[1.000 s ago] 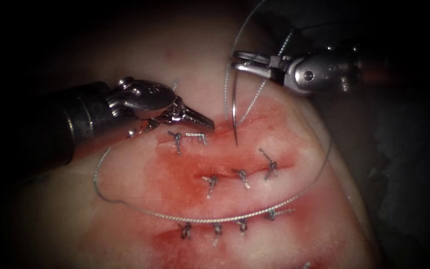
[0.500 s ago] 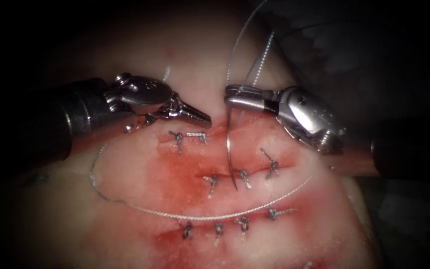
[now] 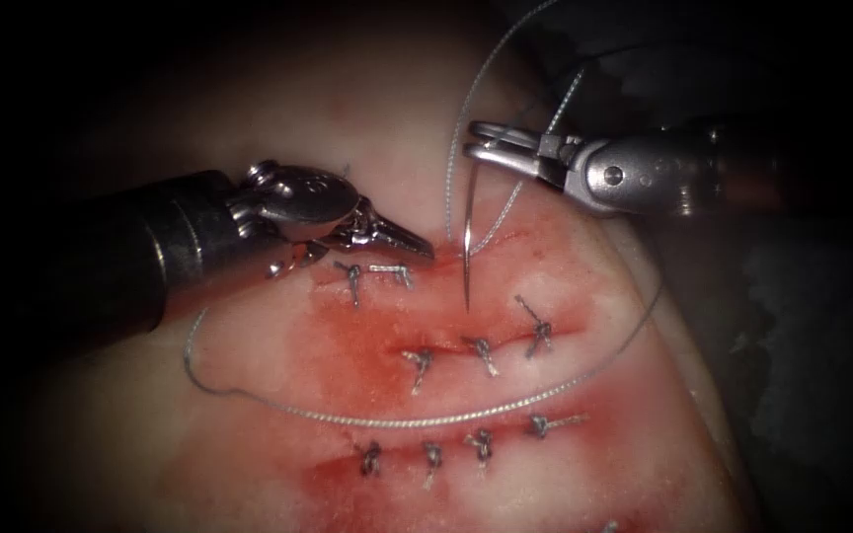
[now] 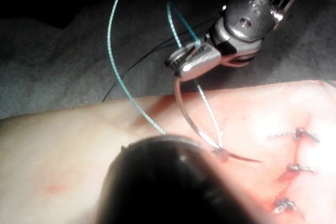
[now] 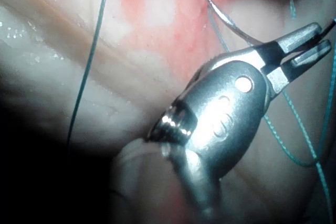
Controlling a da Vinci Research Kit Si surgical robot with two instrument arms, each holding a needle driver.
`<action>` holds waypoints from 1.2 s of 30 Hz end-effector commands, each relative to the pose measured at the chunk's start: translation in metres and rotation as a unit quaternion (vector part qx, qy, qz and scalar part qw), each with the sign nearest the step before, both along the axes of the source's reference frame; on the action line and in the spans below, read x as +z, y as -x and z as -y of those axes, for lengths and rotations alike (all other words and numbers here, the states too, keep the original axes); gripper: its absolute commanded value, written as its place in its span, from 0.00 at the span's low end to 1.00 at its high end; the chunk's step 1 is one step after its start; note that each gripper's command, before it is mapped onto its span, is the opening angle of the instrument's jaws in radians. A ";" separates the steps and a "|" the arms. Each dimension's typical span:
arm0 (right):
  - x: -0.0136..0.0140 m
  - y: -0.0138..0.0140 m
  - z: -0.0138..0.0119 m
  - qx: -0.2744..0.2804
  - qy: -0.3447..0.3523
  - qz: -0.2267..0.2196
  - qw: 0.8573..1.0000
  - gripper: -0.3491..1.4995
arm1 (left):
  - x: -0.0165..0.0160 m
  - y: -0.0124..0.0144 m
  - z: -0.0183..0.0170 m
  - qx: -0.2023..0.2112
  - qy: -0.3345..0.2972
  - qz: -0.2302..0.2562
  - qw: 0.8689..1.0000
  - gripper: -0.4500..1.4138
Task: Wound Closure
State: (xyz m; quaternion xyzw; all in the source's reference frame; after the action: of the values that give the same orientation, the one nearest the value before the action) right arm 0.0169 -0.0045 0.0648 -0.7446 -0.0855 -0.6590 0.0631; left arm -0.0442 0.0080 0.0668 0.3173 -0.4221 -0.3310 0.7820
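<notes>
Steel curved needle (image 3: 467,247), seemingly clear of tissue (image 3: 278,365), swaged end in right tool (image 3: 478,141)

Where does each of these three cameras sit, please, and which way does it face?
Endoscope view: above and in front of the tissue, facing the cut; left tool and right tool come in from opposite sides.
Left wrist view: on the left arm, looking along its dark shaft toward the right tool holding the needle.
Right wrist view: on the right arm, close behind its own tool.
Shared: the right tool, thread and tissue.

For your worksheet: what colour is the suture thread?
Teal-green thread, clearest in the left wrist view.
</notes>
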 end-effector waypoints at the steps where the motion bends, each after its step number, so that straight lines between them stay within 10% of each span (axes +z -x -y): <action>1: 0.0003 -0.0009 -0.0007 0.000 0.002 -0.002 1.000 0.00 | 0.0000 0.0005 -0.0012 -0.001 0.003 0.001 1.000 0.00; 36: -0.0012 -0.0016 -0.0036 -0.042 0.121 -0.045 0.991 0.00 | 0.0065 0.0023 0.0012 0.024 0.033 -0.088 0.995 0.00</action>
State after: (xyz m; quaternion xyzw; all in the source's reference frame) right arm 0.0177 -0.0016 0.0634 -0.7765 -0.1237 -0.6157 -0.0525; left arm -0.0460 0.0058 0.0731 0.2731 -0.3516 -0.3251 0.8343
